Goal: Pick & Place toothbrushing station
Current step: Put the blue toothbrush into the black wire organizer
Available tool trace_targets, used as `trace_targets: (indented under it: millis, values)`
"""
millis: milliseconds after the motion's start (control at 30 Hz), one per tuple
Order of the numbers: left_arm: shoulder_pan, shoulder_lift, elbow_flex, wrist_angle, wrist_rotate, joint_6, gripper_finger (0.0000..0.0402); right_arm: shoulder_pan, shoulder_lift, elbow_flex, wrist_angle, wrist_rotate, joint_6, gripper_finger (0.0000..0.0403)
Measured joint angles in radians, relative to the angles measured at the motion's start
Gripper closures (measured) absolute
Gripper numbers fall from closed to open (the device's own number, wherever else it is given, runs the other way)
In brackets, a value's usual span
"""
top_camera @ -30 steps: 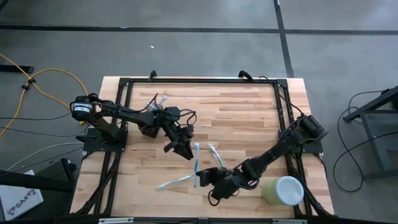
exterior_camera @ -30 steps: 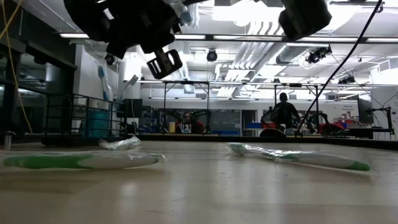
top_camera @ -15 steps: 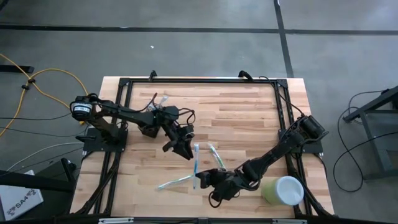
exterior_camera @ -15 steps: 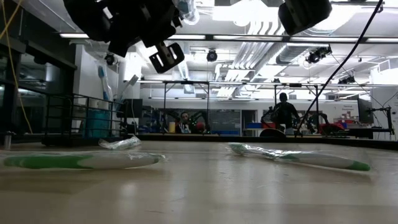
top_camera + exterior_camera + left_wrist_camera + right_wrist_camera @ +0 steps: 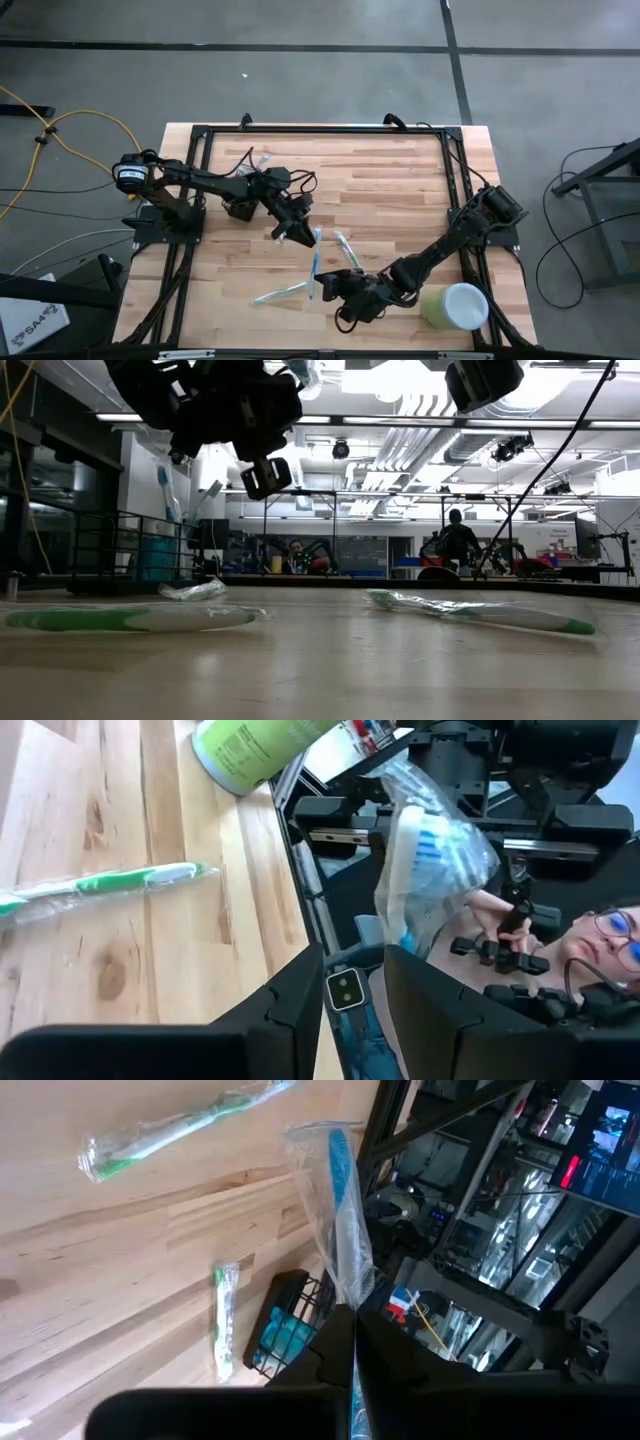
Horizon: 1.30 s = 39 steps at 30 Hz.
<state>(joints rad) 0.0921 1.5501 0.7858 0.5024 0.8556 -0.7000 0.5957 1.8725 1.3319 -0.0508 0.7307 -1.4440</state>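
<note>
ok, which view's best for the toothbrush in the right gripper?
Right wrist view: the blue wrapped toothbrush runs up mid-frame, pinched in the shut right gripper. The high view shows it only as a thin pale line. I can't find it in the low view.

Wire-mesh holder (image 5: 290,1325): partly hidden behind right gripper's fingers.
Green cup (image 5: 262,750): cut off by frame edge.
Wrapped blue toothbrush (image 5: 425,860): lower handle hidden between fingers.
</note>
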Motion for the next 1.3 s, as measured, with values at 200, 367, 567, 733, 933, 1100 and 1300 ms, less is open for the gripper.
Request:
trace_targets:
  millis: [200, 367, 567, 733, 933, 1100, 1300]
  values:
    - [-0.003, 0.0, 0.0, 0.007, -0.003, 0.019, 0.0295, 0.0, 0.0, 0.0, 0.0, -0.009, 0.006, 0.04]
    - [-0.003, 0.0, 0.0, 0.045, -0.007, 0.032, 0.0295, -0.003, 0.0, 0.0, 0.004, -0.04, 0.008, 0.04]
    - [-0.004, 0.0, 0.0, 0.075, 0.002, 0.035, 0.0295, -0.003, 0.0, 0.0, 0.019, -0.064, 0.01, 0.04]
    - [-0.022, 0.0, 0.0, 0.085, 0.002, 0.036, 0.0295, -0.015, 0.0, 0.0, 0.036, -0.085, 0.007, 0.04]
    - [-0.056, 0.0, 0.0, 0.086, 0.003, 0.049, 0.0295, -0.035, 0.0, 0.0, 0.062, -0.115, 0.003, 0.04]
    - [-0.059, 0.0, 0.0, 0.089, 0.005, 0.049, 0.0295, -0.036, 0.0, 0.0, 0.085, -0.136, 0.0, 0.04]
    - [-0.055, 0.0, 0.0, 0.099, -0.003, 0.049, 0.0295, -0.036, 0.0, 0.0, 0.086, -0.148, 0.008, 0.04]
